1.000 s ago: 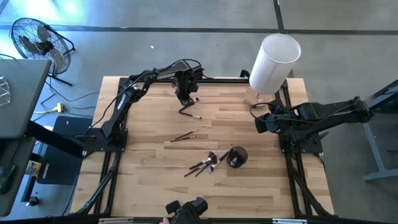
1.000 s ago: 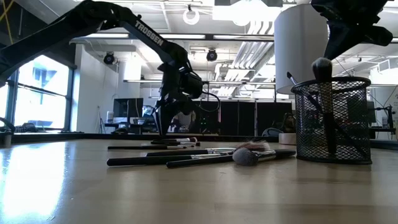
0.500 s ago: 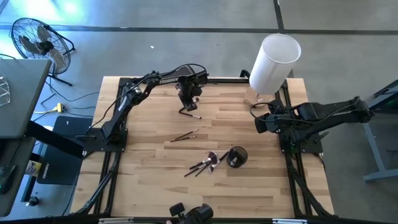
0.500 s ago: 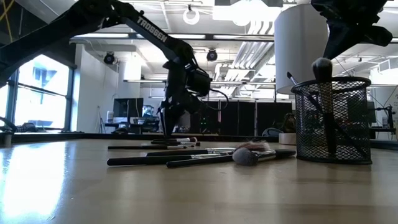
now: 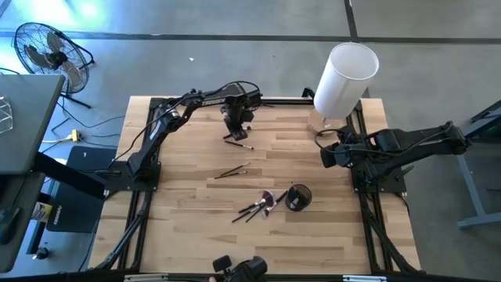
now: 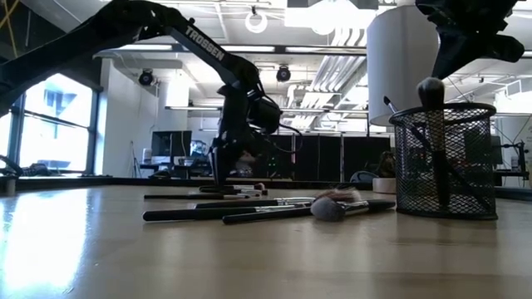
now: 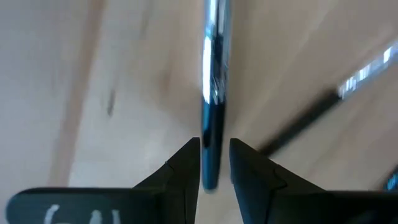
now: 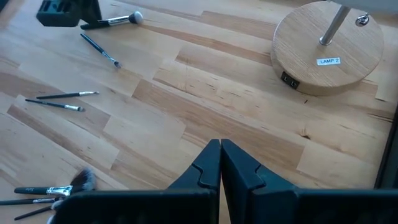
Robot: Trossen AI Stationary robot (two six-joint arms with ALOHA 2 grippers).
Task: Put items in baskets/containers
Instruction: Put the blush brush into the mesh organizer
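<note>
My left gripper (image 5: 236, 128) stands at the table's far side, pointing down, part open around a brush (image 7: 212, 93) with a shiny ferrule; its pale tip (image 8: 135, 17) sticks out beside the fingers. A second thin brush (image 5: 239, 143) lies flat just near of it. Two more brushes (image 5: 232, 171) lie mid-table and several (image 5: 258, 207) lie in a bunch beside the black mesh cup (image 5: 298, 197), which holds brushes upright. My right gripper (image 8: 221, 155) waits shut above the table's right edge. My left gripper has the brush's dark handle (image 7: 210, 158) between its two fingers, close to the handle's free end. The fingers come from above, pointing down, and lie across the handle. The brush lies about level, low over the wood; whether it rests on the table I cannot tell.
A tall white cylinder lamp (image 5: 344, 78) on a round wooden base (image 8: 329, 46) stands at the far right corner. Bare wood lies along the table's left side and near edge. A fan (image 5: 47, 51) stands on the floor beyond the table.
My left gripper has shifted a little and sunk slightly, staying part open around the brush.
</note>
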